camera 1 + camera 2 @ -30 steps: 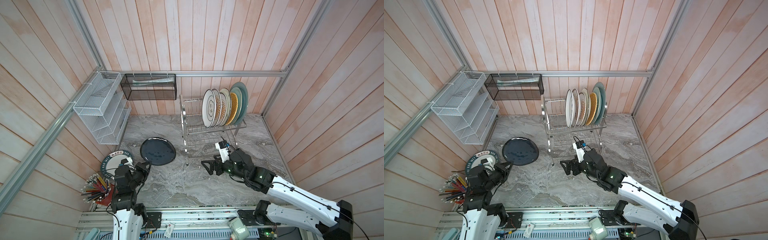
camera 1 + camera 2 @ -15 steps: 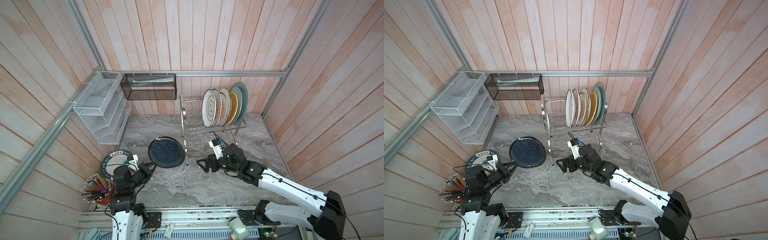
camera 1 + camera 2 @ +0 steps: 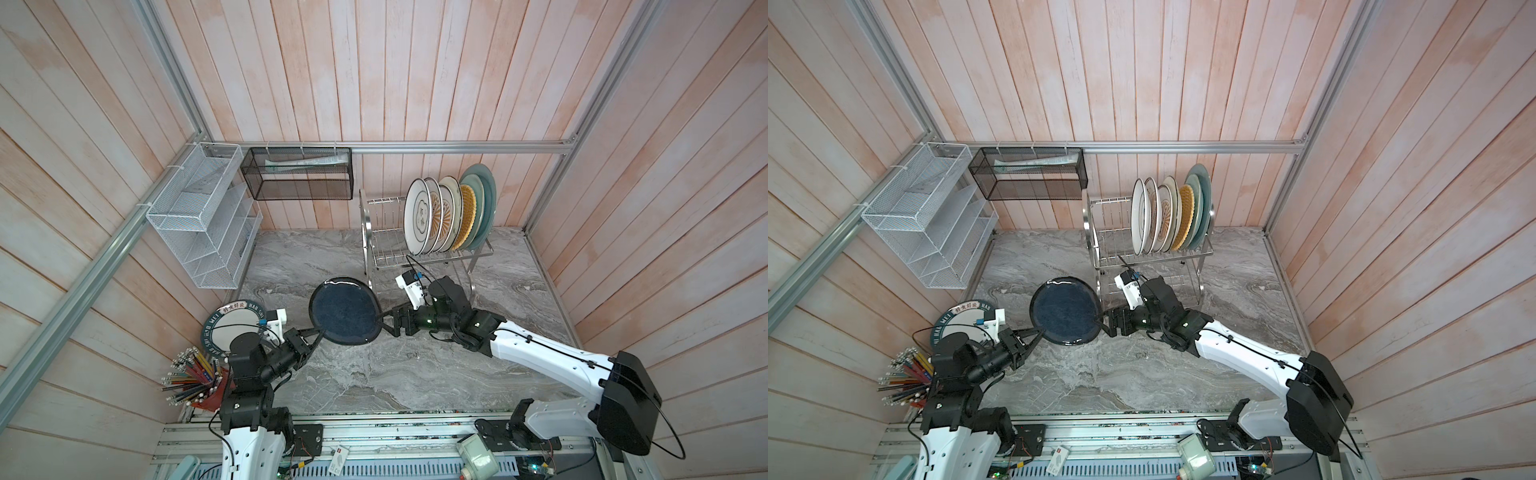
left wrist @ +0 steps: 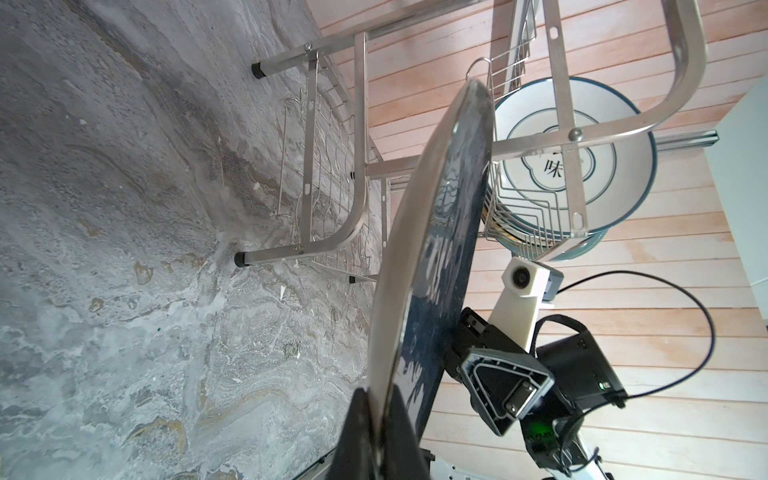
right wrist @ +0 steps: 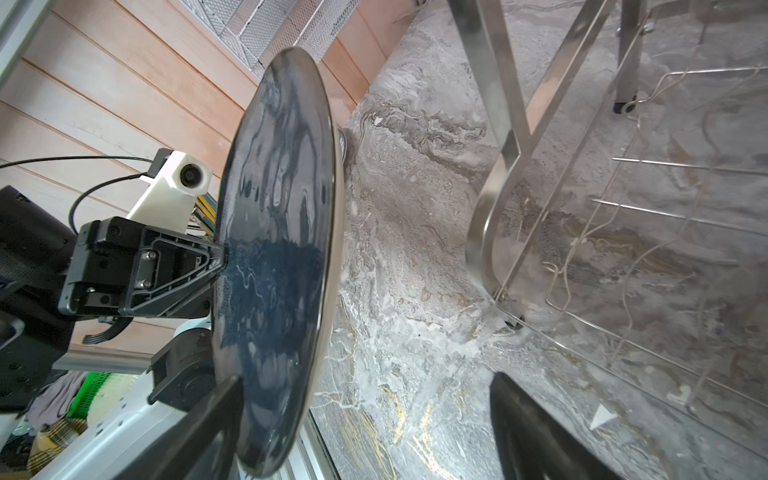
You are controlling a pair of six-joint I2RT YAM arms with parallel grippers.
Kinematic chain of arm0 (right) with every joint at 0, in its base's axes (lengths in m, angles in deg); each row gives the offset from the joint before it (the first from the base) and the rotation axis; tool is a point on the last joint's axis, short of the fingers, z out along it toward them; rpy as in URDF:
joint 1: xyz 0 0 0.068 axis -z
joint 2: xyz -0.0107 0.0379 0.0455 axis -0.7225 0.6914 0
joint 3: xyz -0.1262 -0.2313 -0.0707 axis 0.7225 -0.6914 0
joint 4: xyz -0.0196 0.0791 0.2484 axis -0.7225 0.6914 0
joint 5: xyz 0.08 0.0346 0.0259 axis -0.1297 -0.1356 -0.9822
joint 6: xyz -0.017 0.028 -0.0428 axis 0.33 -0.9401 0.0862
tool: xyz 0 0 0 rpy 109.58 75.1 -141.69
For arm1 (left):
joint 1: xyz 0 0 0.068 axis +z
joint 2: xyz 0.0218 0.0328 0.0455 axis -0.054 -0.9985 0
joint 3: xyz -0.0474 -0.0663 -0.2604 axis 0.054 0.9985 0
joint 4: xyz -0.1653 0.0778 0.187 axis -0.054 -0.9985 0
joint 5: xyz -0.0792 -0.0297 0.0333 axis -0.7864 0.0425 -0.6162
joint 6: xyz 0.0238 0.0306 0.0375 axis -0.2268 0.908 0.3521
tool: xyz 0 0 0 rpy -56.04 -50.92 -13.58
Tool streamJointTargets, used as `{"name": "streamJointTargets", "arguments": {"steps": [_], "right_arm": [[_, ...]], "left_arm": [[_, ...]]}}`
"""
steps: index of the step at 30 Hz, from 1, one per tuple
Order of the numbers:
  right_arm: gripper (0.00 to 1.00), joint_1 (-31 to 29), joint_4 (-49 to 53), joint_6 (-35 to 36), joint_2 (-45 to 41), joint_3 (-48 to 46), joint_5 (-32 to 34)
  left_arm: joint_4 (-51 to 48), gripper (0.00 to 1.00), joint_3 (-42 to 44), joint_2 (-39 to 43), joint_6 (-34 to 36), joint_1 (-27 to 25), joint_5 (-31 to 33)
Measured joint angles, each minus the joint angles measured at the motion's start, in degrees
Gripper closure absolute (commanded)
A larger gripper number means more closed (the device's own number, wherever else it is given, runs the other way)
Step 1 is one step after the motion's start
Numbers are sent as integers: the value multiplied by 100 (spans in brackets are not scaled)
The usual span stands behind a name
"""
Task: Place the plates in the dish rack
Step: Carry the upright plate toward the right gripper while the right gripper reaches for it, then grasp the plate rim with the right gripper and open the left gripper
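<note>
Plate, black (image 3: 344,311) (image 3: 1065,309), held tilted above grey marble desk (image 3: 415,374), just in front of dish rack (image 3: 368,232) (image 3: 1086,224), near its left arched end. Left pincer (image 3: 318,332) (image 3: 1036,332) clamped tight on plate rim, on the side far from rack; in left wrist view both fingers (image 4: 361,432) pinching the edge. Right pincer (image 3: 384,322) (image 3: 1104,322) at the opposite rim, in front of rack's lower tier, jaws apart, straddling the edge without gripping; in right wrist view one finger (image 5: 224,419) by the plate face, the other well clear. Seven plates (image 3: 449,216) upright in rack's upper tier, right half. Dark-rimmed lettered plate (image 3: 237,320) flat on desk, well left of rack, partly under left arm.
</note>
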Motion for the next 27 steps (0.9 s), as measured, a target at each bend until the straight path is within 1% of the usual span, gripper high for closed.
{"name": "streamJointTargets", "arguments": {"steps": [4,10,13,16,21,27], "right_arm": [[29,-2,-131,-90,238,168,-186],[61,-15,-262,-216,466,284,-529],[72,-22,-306,-269,501,306,-649],[80,-24,-367,-365,505,306,-748],[99,-4,-527,-737,470,289,-861],[100,-13,-697,-949,372,162,-804]], "left_arm": [[20,100,0,59,2,-57,-76],[46,100,37,61,46,-105,-118],[44,100,79,61,66,-107,-116],[42,100,92,59,127,-120,-116],[70,100,201,61,254,-111,-87],[271,100,271,66,289,-122,-125]]}}
